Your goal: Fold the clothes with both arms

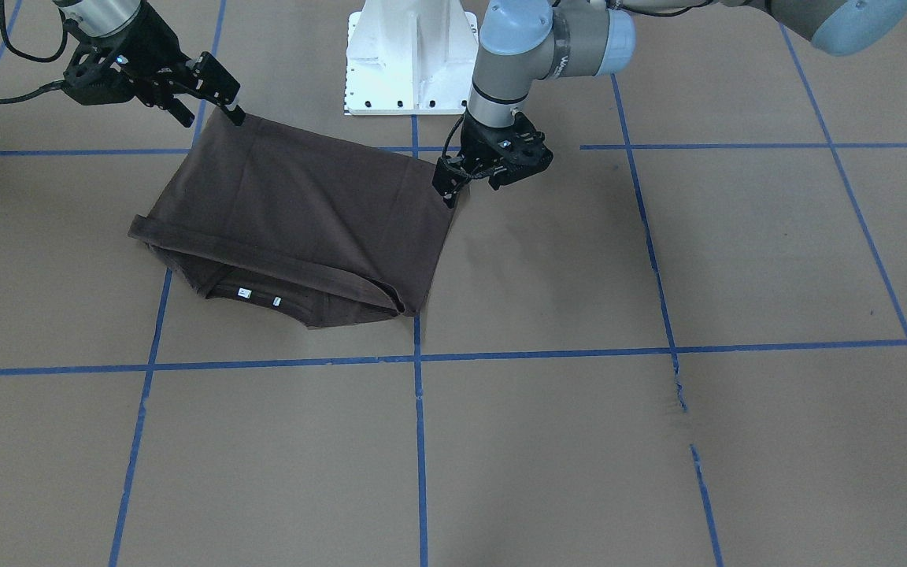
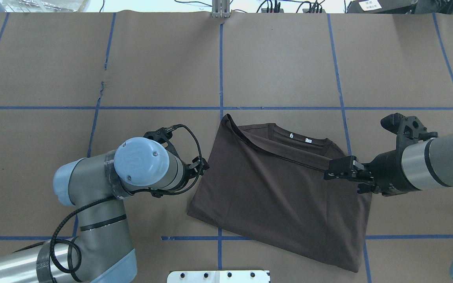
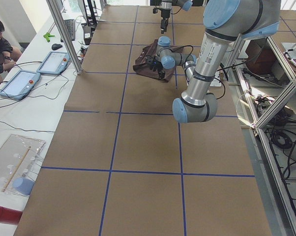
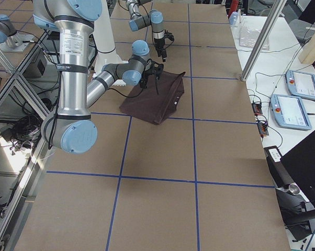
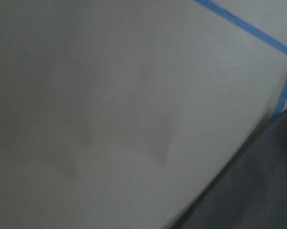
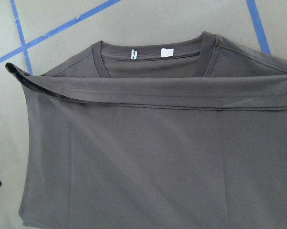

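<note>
**Q:** What is on the table, and what is it like?

**A:** A dark brown-grey T-shirt (image 1: 296, 213) lies on a table (image 1: 658, 260) covered in flat, matte brown paper. Blue tape lines (image 1: 420, 441) mark the paper into large squares. The shirt is soft, dull cotton with a few shallow diagonal creases. It is folded over on itself into a rough, slanted rectangle. The stitched bottom hem (image 6: 148, 90) runs as a thick straight band across the chest. Beyond the hem, the ribbed round collar (image 6: 191, 47) and two small white neck tags (image 6: 133, 55) are uncovered.

**Q:** Where does it sit?

**A:** It sits just in front of the white pedestal base (image 1: 410, 55), between the two grippers. Most of it is on the robot's right of the centre tape line.

**Q:** And the grippers?

**A:** Both are black, angular and two-fingered, on grey metal arms (image 2: 92, 220) with smooth light blue caps. The right gripper (image 1: 212, 116) is high above the shirt's right side. Its fingers look parted, with both tips clear of the cloth. The left gripper (image 1: 473, 187) hangs at the shirt's left corner on the base side. Its fingers also look parted, with one tip just beside the shirt's edge. The left wrist view is blurred and shows only paper, tape and a dark wedge of cloth.
</note>
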Robot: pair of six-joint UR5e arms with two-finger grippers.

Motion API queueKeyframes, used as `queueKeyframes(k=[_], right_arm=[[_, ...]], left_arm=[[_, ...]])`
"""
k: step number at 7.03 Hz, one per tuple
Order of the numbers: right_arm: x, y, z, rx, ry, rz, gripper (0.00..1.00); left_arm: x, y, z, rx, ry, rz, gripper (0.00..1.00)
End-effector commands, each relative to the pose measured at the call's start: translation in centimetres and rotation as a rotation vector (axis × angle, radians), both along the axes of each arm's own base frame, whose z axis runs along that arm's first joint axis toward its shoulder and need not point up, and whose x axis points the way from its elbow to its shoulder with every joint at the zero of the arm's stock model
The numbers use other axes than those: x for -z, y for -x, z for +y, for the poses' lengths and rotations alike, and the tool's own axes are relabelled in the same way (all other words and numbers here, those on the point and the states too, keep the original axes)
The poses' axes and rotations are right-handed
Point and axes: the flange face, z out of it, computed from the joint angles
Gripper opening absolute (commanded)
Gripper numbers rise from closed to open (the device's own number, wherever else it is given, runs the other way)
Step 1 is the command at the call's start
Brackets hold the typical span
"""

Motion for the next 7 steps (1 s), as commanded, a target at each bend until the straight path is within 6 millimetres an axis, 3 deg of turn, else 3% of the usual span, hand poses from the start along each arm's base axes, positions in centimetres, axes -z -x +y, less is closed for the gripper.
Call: queueKeyframes(k=[1,2,4,5,7], right_arm=[[0.5,-0.1,-0.6,-0.014,-0.007,-0.009,1.0],[0.5,-0.2,-0.7,-0.017,-0.007,-0.01,1.0],[0.6,-0.3,-0.9,-0.022,-0.008,-0.011,1.0],[0.6,-0.4,-1.0,-0.024,-0.007,-0.012,1.0],[0.6,-0.5,-1.0,-0.022,-0.008,-0.014,1.0]], left_arm=[[-0.3,-2.4,4.0,0.005,0.07,-0.006,0.9],[-0.6,-3.2,4.8,0.0,0.073,-0.016,0.89],[-1.5,-4.3,4.6,0.016,0.097,-0.038,0.83],[-1.5,-4.3,4.6,0.019,0.099,-0.039,0.73],[-1.5,-4.2,4.4,0.039,0.095,-0.041,0.0]])
